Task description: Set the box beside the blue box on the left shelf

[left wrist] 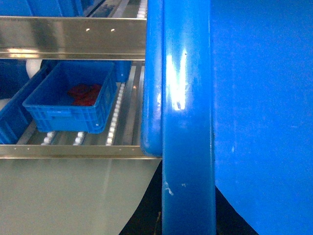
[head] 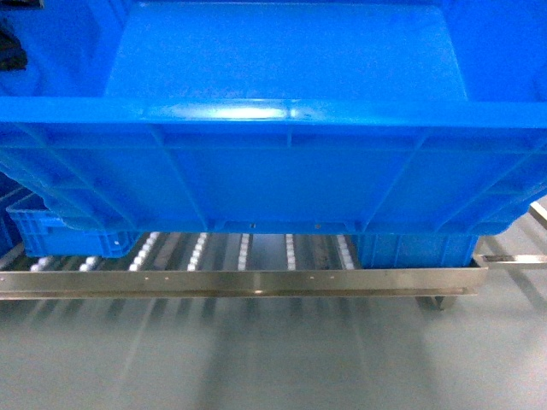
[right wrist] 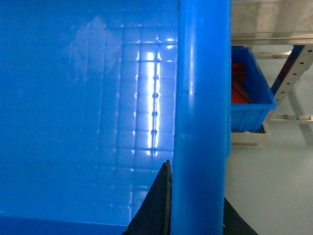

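Head view: box blocks shelf — small crate beside; both grippers' jaws unreadable.

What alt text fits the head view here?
A large blue crate fills the upper frame, raised above a roller shelf of white rollers between metal rails. Smaller blue bins sit on the shelf behind it.
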Available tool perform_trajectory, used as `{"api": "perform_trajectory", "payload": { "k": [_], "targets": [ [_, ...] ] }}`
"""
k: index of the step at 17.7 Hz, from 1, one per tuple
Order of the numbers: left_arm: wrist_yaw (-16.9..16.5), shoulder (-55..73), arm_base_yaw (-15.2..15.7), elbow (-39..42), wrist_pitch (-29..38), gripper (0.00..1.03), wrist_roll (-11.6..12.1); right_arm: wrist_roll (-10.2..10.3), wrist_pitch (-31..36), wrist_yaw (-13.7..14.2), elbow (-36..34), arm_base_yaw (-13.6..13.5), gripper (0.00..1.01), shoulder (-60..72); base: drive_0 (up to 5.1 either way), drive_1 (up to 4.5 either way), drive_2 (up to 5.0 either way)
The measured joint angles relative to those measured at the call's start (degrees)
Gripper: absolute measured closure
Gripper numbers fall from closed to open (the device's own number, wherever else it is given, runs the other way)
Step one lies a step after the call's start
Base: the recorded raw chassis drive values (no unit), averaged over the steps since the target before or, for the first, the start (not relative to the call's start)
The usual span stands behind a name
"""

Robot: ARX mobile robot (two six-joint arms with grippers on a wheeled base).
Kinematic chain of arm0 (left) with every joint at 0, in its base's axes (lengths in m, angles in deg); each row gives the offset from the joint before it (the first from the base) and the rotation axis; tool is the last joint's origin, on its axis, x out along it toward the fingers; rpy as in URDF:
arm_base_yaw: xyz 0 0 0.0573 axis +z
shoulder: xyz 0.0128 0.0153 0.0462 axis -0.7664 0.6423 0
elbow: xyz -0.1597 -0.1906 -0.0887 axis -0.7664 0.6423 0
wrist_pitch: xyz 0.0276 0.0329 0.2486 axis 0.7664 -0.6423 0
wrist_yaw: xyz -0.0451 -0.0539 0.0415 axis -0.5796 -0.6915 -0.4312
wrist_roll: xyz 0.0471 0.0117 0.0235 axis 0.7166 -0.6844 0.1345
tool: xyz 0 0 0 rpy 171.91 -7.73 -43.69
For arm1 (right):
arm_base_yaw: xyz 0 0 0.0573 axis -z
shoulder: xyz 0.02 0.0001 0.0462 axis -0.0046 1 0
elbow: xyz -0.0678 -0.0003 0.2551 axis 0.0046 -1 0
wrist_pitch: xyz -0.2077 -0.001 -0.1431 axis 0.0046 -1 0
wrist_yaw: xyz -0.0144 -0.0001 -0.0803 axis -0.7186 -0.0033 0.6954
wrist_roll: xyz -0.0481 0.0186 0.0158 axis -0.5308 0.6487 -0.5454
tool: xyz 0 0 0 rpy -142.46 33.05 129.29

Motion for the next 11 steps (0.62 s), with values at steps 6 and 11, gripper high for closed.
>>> {"api": "perform_trajectory", "payload": {
  "k": [6,11],
  "targets": [
    [0.04,0.0,0.0,0.0,0.07,0.97,0.0,0.02,0.04,-0.02,0.0,0.0,0.94,0.0,-5.0,2.41,2.4],
    [-0.07,0.0,0.59,0.0,-0.13,0.97,0.02,-0.02,0.26,0.22,0.0,-0.74,0.94,0.0,-4.9,2.45,2.5]
  ]
}}
